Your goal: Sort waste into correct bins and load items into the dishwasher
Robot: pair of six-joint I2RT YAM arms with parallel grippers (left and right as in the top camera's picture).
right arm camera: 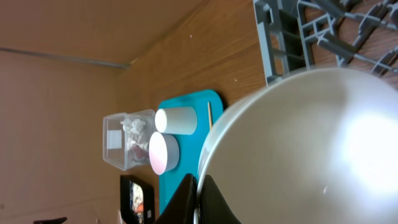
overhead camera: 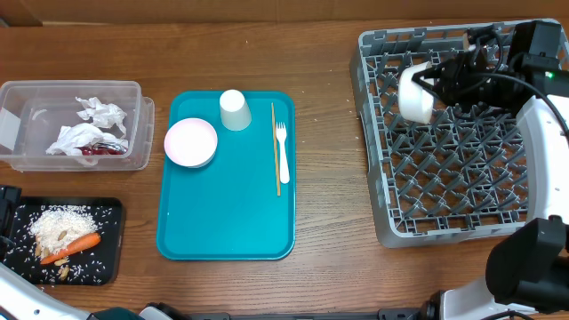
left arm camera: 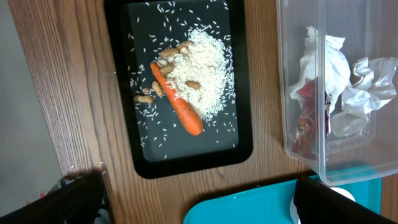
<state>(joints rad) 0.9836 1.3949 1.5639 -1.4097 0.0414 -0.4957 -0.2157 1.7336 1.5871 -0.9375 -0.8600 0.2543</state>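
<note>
The grey dish rack [overhead camera: 372, 133] fills the right side of my overhead view. The teal tray [overhead camera: 222, 222] lies mid-table. At far left the clear tub [overhead camera: 71, 85] holds crumpled napkins [overhead camera: 89, 124] and a red wrapper [overhead camera: 105, 149]. Just in front of it, the black tray [overhead camera: 107, 218] holds rice [overhead camera: 58, 222] and 1 carrot [overhead camera: 78, 243].

My right gripper [overhead camera: 437, 84] is clamped on a white bowl [overhead camera: 414, 93], tipped on edge over the rack's far-left pegs. The wrist view is partly blocked by the bowl, so the rim pinch is my best reading.

The teal tray carries 1 pink bowl [overhead camera: 190, 142], 1 cup [overhead camera: 235, 109], 1 fork [overhead camera: 283, 151] and 1 stick [overhead camera: 275, 147].

My left gripper [left arm camera: 205, 202] hangs above the black tray, fingers wide apart, empty.
</note>
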